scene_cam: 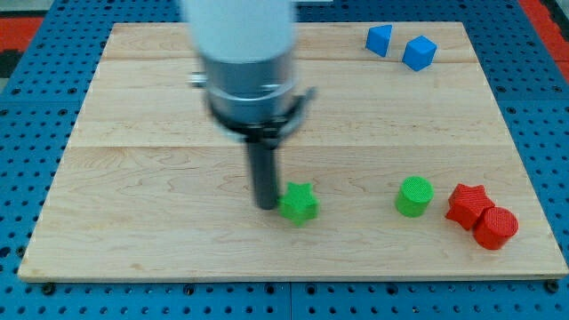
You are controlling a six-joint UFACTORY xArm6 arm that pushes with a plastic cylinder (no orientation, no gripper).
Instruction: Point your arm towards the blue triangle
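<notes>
The blue triangle (pixel 380 40) lies near the view's top right, with a blue cube (pixel 420 52) just to its right. My tip (pixel 268 207) rests on the board low in the middle, touching or almost touching the left side of a green star (pixel 300 203). The tip is far below and left of the blue triangle. The arm's white and grey body hangs above the rod and hides part of the board's top middle.
A green cylinder (pixel 413 196) stands right of the green star. A red star (pixel 468 204) and a red cylinder (pixel 495 227) sit together at the lower right. The wooden board (pixel 133 178) lies on a blue pegboard surface.
</notes>
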